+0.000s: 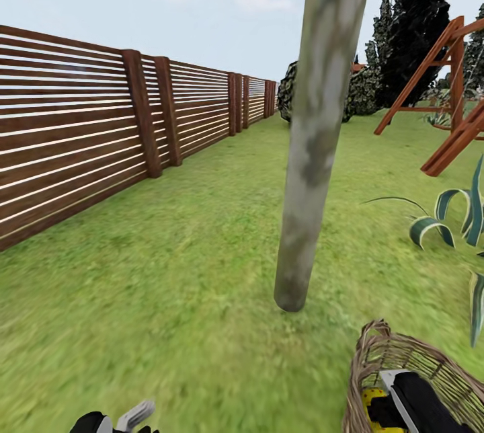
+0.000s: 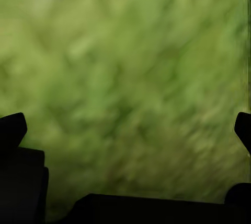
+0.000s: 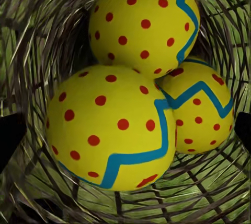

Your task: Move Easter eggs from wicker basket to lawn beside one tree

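Nearest to us, our right gripper (image 3: 125, 130) hangs inside the wicker basket (image 1: 376, 359), its dark fingertips (image 3: 10, 135) spread wide at either side and closed on nothing. Between them lie the three Easter eggs, packed together on the basket's woven bottom: the closest egg (image 3: 112, 127) touches a second egg (image 3: 201, 106) beside it, and a third egg (image 3: 144, 23) rests against both, toward the basket wall. All three are yellow with red dots and a blue zigzag band. From the head view we see our right arm (image 1: 423, 403) reaching down into the basket, with a patch of yellow showing beside it.

Our left gripper (image 2: 125, 127) hovers over bare grass, its fingers held far apart with nothing between them.

The basket sits on the lawn (image 1: 168, 271), near the foot of the tree (image 1: 316, 150), whose slim grey-green trunk rises just beyond it. A spiky striped plant (image 1: 450, 214) grows beside the basket. Farther off, a slatted wooden fence (image 1: 81, 124) runs along the lawn's left edge, a wooden swing frame (image 1: 440, 90) stands at the right, and dark columnar trees (image 1: 413, 23) close the far end.
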Tool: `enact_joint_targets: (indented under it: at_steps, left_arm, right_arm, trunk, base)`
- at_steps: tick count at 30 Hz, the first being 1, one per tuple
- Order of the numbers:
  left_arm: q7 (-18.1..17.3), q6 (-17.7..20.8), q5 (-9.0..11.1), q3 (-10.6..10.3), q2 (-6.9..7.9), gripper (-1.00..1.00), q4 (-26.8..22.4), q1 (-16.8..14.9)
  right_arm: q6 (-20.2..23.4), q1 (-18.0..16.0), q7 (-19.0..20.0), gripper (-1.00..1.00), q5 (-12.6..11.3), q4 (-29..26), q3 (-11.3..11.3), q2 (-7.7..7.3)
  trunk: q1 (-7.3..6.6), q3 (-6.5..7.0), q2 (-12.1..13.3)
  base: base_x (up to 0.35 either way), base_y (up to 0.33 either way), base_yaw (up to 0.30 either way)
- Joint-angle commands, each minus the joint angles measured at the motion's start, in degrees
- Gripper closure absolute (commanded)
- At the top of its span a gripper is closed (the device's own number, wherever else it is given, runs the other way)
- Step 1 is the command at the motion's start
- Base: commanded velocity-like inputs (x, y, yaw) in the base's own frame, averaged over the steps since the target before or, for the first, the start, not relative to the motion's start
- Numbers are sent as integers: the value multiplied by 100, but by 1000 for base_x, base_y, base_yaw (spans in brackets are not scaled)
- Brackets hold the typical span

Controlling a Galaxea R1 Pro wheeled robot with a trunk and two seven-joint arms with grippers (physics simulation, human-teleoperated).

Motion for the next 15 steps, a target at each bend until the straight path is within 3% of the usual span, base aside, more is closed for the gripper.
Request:
enact_joint_targets:
  at_steps: [1,10,15]
  left_arm:
    - [-31,28,-24,19,-2,-100,-5,-3]
    - [-27,21,-28,21,-10,-100,-5,-3]
    - [-22,20,-31,21,-11,-100,-5,-3]
  right_arm:
    - [24,-2,28,-100,16,-5,-6,0]
    - [24,-2,28,-100,25,-5,-6,0]
    - [24,-2,28,-100,25,-7,-6,0]
  trunk:
    - [2,-6,-2]
    - [2,-6,-2]
    - [15,-117,-9]
  base:
    - [300,0,0]
    - [50,0,0]
    - [0,0,0]
